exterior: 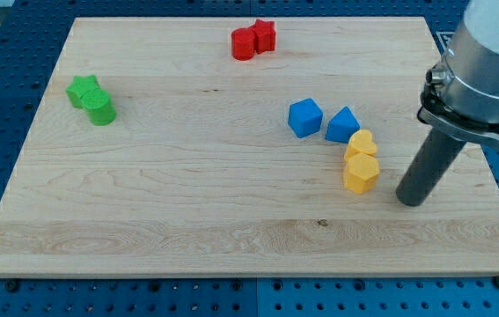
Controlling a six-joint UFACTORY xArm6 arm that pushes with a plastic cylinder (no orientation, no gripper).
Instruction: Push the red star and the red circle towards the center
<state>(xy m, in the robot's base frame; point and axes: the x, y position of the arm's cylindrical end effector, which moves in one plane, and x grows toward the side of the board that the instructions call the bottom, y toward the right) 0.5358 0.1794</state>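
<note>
On the left part of the wooden desk (187, 229) there are two green blocks that touch each other: a green star (83, 90) and, just below and to its right, a green block (101, 109) that looks like a cylinder, though its shape is not fully clear from this angle.

Near the view's top, a little left of the middle, stand the two red blocks. The red circle (244, 44) is on the left and the red star (264, 35) is on the right, touching it. Both are close to the top edge of the desk, well apart from the other blocks.

Right of the middle are two blue blocks: a blue cube (305, 117) and, just beside it on the right, a blue block (342, 125) with a pointed top. Below this one are a yellow heart (361, 144) and a yellow hexagon (360, 173), one directly under the other and touching.

At the view's right, my tip (412, 200) rests on the desk, near the yellow hexagon on its right but not touching it, and far from the red blocks. The arm has no fingers, only the dark rod (429, 163), and it holds nothing.
</note>
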